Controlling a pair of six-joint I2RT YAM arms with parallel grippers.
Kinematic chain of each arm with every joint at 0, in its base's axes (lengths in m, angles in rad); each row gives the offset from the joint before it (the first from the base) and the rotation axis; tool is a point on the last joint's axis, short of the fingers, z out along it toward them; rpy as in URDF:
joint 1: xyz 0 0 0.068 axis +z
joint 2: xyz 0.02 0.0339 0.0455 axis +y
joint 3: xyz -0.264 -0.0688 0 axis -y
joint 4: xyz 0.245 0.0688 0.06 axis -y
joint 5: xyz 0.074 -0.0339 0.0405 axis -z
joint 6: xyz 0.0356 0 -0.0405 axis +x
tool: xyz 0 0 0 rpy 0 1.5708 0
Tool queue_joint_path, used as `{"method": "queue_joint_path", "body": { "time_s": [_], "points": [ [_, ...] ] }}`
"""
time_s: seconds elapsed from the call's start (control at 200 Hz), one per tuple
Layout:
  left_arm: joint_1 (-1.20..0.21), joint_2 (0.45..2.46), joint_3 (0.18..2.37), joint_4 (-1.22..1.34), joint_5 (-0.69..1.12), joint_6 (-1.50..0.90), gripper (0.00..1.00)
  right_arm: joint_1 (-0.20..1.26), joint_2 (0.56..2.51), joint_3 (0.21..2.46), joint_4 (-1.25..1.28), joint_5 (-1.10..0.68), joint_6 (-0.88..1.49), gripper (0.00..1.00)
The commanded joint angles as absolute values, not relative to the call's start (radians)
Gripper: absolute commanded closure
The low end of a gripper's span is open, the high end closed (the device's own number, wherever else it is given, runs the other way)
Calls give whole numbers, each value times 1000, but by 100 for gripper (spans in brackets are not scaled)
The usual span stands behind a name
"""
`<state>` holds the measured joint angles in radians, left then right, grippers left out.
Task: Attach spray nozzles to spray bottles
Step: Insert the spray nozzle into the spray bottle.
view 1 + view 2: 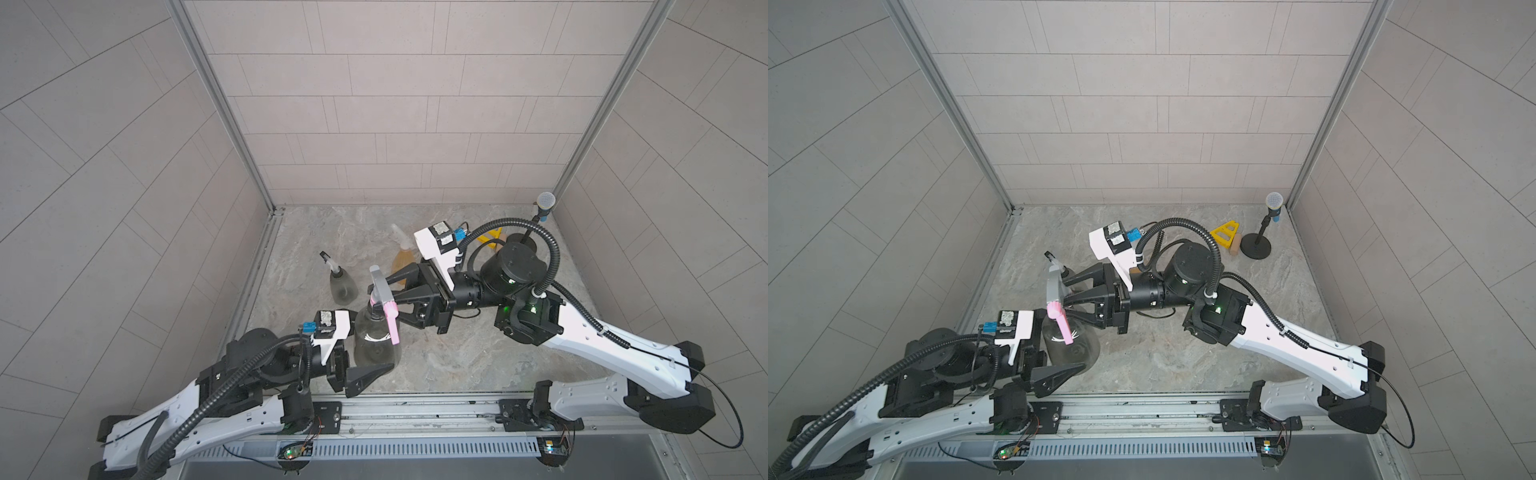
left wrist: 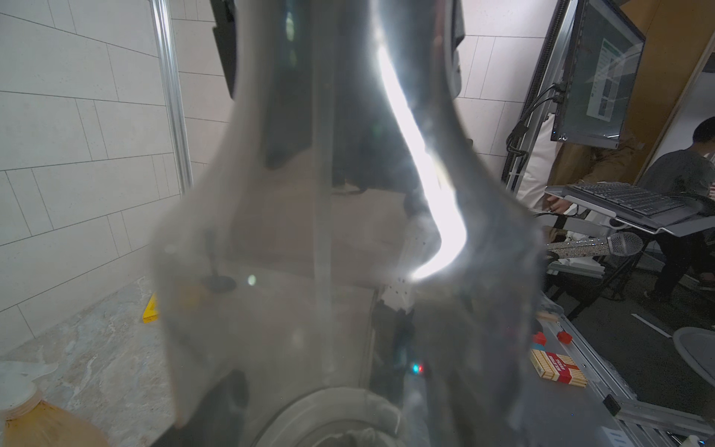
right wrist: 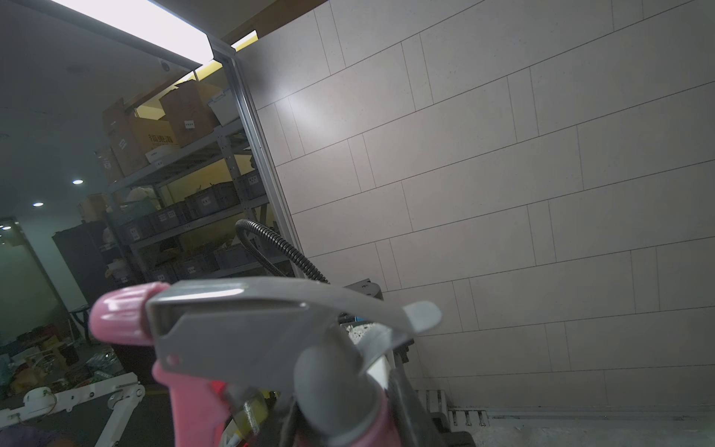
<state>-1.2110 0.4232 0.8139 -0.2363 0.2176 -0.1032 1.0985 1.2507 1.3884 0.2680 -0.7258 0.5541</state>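
A robotics lab: panel walls (image 1: 374, 104) box the desk (image 1: 457, 353) from nine to three o'clock; beyond, bin-laden shelving (image 3: 185, 216), monitor (image 2: 603, 77), keyboard (image 2: 634, 199).

grey-and-pink nozzle (image 1: 382, 291): seated at the neck of the near smoky grey bottle (image 1: 376, 345), pink trigger hanging over the bottle's shoulder.
white-and-black nozzle (image 1: 328, 260): on the far smoky grey bottle (image 1: 343, 286), which stands upright.
translucent whitish nozzle (image 1: 397, 233): on the amber bottle (image 1: 402, 260), upright, partly hidden.

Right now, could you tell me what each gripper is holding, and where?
Left gripper: grey bottle, by its body. Right gripper: nozzle, near its collar.
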Motion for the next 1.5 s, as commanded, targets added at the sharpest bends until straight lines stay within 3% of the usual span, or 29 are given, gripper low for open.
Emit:
{"method": "queue_joint_path", "body": {
  "time_s": [0.0,0.345,0.59,0.78,0.986,1.496],
  "points": [
    [-1206,414,848,-164,225,-116,100,1097,1248,1384,258,-764,534,67],
    [-1205,423,854,-181,211,-94,100,1097,1244,1370,247,-815,531,63],
    [-1205,439,873,-218,230,-83,100,1098,1258,1461,39,-820,453,60],
    [-1205,439,884,-257,224,-71,100,1104,1243,1512,-146,-763,386,55],
    [-1206,446,891,-286,237,-57,100,1108,1234,1568,-290,-699,356,43],
    [-1206,442,855,-248,190,-54,100,1112,1359,1930,-765,-473,283,43]
  ]
}}
